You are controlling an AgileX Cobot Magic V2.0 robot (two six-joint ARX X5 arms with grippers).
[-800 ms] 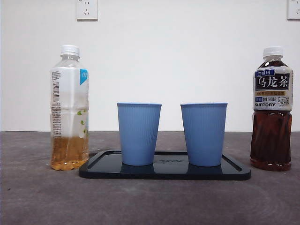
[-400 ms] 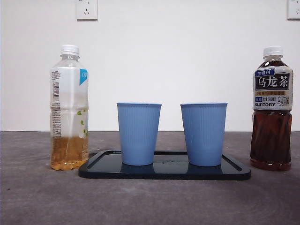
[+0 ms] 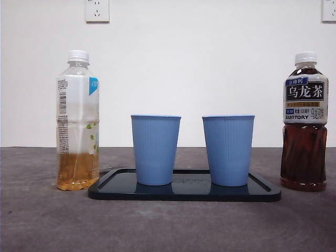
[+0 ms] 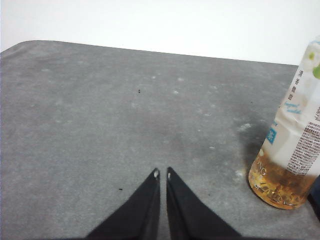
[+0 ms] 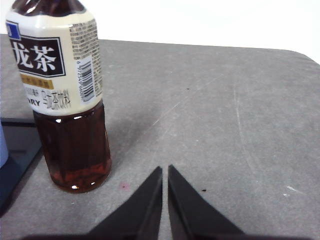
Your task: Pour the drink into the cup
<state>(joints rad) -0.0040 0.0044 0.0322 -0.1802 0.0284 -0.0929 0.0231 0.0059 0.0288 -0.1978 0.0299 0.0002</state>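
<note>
Two blue ribbed cups (image 3: 155, 149) (image 3: 228, 150) stand upright side by side on a black tray (image 3: 184, 192). A clear bottle with pale amber drink (image 3: 77, 122) and a white cap stands left of the tray; it also shows in the left wrist view (image 4: 292, 142). A dark oolong tea bottle (image 3: 305, 123) stands right of the tray; it also shows in the right wrist view (image 5: 62, 95). My left gripper (image 4: 162, 174) is shut and empty, over bare table apart from the pale bottle. My right gripper (image 5: 165, 170) is shut and empty, beside the dark bottle without touching it.
The grey table (image 3: 47, 220) runs to a white wall with two sockets (image 3: 97, 10) (image 3: 329, 10) high up. The tray's corner (image 5: 12, 145) shows in the right wrist view. No arm shows in the front view.
</note>
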